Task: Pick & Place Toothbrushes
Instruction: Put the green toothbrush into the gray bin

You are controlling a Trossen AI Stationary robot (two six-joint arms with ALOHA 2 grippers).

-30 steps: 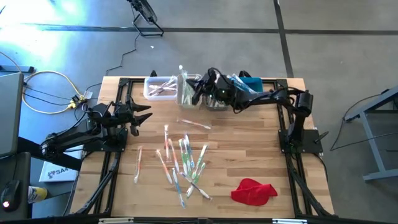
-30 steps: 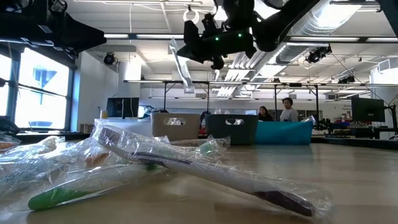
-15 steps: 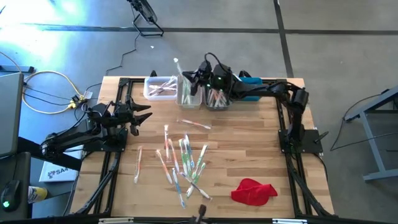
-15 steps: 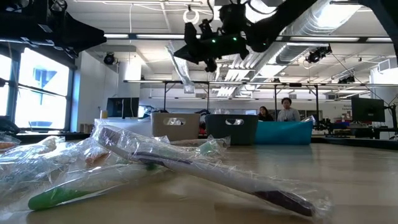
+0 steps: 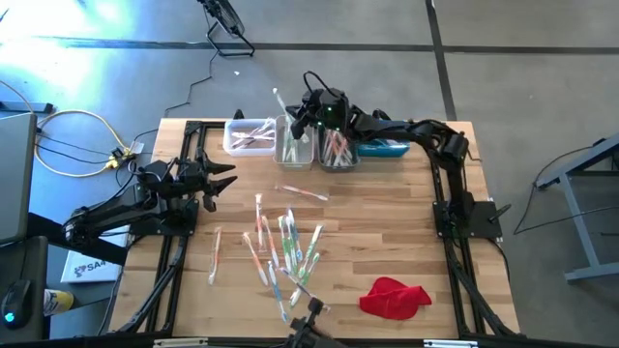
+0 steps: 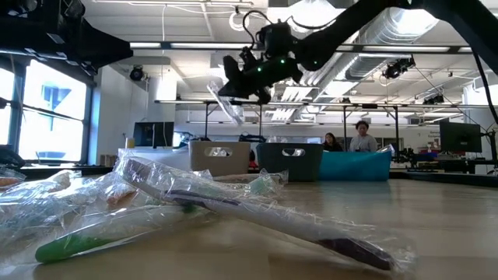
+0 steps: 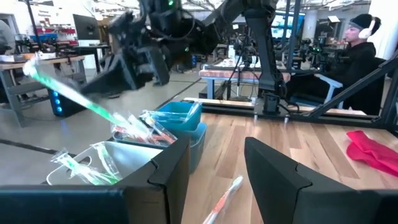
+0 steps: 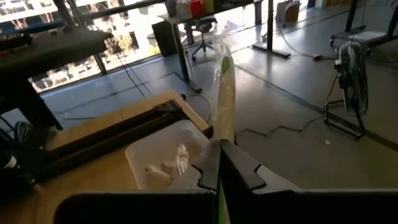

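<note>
My right gripper (image 5: pixel 297 114) is raised over the bins at the table's far edge, shut on a green-handled toothbrush in a clear wrapper (image 5: pixel 280 100). In the right wrist view the toothbrush (image 8: pixel 222 87) sticks out beyond the fingers, above the white bin (image 8: pixel 163 158). Several wrapped toothbrushes (image 5: pixel 282 246) lie flat in a loose pile mid-table, and one (image 5: pixel 302 193) lies apart. More toothbrushes lie in the white bin (image 5: pixel 250 135), the beige bin (image 5: pixel 293 147) and the grey bin (image 5: pixel 337 150). My left gripper (image 5: pixel 224 179) waits open at the table's left side, its fingers (image 7: pixel 171 168) touching nothing. My right gripper pinches the green toothbrush by its handle (image 8: pixel 220 138) between the two shut fingers. The brush runs on ahead of the fingers, along them. It is lifted clear of the table and bins, slanting down and away from the gripper (image 6: pixel 243 78) in the low view.
A blue bin (image 5: pixel 385 147) stands rightmost in the row at the far edge. A red cloth (image 5: pixel 395 297) lies near the right near corner. Bare wood shows between the pile and the right arm's base (image 5: pixel 466 215). People sit in the room beyond the table.
My right gripper has carried the held toothbrush toward the table's far edge and slightly left, from over the beige and grey bins to the far rim of the bin row. It has stayed shut on the brush. The arm has stretched out farther over the bins.
</note>
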